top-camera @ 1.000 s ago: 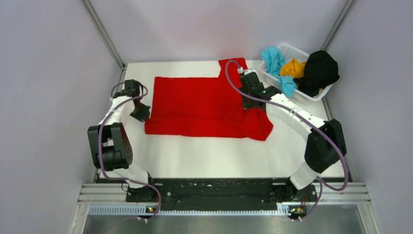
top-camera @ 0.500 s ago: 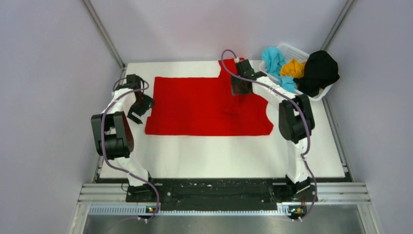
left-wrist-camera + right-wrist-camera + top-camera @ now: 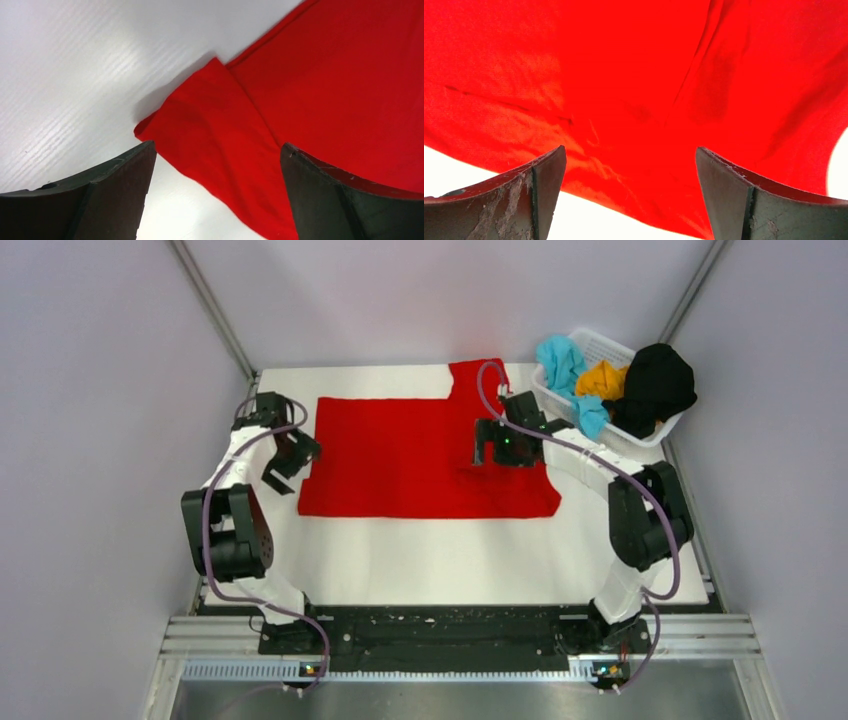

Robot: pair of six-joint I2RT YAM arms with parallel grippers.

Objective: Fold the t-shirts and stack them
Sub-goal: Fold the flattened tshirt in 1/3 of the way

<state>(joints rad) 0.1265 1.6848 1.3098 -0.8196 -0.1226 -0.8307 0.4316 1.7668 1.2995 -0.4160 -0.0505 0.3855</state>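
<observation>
A bright red t-shirt (image 3: 410, 455) lies spread flat across the middle of the white table (image 3: 450, 560), one sleeve pointing to the far edge. My left gripper (image 3: 289, 467) stands open at the shirt's left edge; in the left wrist view the left gripper (image 3: 215, 165) hangs over a folded red corner (image 3: 215, 135), holding nothing. My right gripper (image 3: 495, 455) is open above the shirt's right part; the right wrist view shows this gripper (image 3: 629, 165) with wrinkled red cloth (image 3: 634, 90) below it, ungripped. Teal (image 3: 563, 362), orange-yellow (image 3: 603, 380) and black (image 3: 655, 385) t-shirts sit bunched in the basket.
The white mesh basket (image 3: 600, 340) stands at the table's far right corner, close behind my right arm. Bare white table runs along the front, between the shirt's near edge and the arm bases. Grey walls enclose the left, right and far sides.
Both grippers went from shut to open and let go of the red shirt. The shirt's near edge, bunched at the lower right before, now lies straight. The right gripper turned and sank lower over the shirt.
</observation>
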